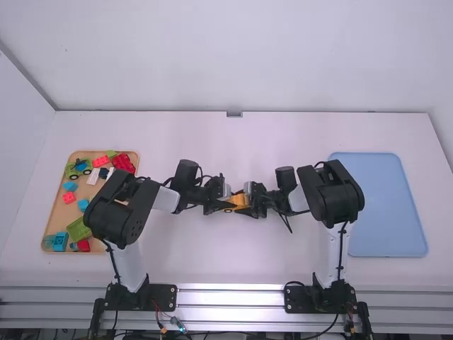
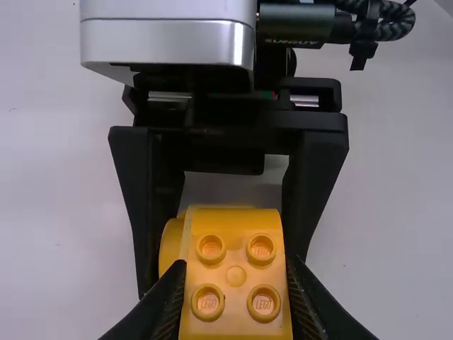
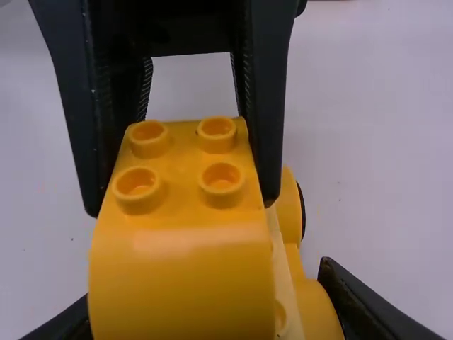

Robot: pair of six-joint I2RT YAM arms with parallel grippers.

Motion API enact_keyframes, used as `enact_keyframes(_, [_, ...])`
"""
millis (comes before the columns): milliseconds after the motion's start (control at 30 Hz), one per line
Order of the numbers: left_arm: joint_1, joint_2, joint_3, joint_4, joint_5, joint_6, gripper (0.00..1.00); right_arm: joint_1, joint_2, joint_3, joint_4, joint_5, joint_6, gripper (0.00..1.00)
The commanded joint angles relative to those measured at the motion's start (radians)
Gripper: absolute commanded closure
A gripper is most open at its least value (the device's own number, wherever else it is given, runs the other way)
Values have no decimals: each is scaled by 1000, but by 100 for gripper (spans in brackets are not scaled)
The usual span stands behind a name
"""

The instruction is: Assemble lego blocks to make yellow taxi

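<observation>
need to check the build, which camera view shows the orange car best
The right wrist view: it shows the orange car close up, with four studs, a curved end and part of a side. The left wrist view shows four studs nearly straight on but less side. The high view shows it small, partly covered.

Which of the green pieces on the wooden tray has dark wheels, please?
The green car in the tray's far left corner. The small green piece by the far edge and the green block nearer the camera show none.
</observation>
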Motion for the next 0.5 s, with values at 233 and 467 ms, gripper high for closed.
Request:
enact_keyframes(233, [-8, 11, -4, 5, -54, -52, 98, -3, 12, -5, -13, 18, 10, 46])
enact_keyframes(467, [-8, 11, 22, -9, -45, -106, 98, -3, 12, -5, -35, 18, -20, 46])
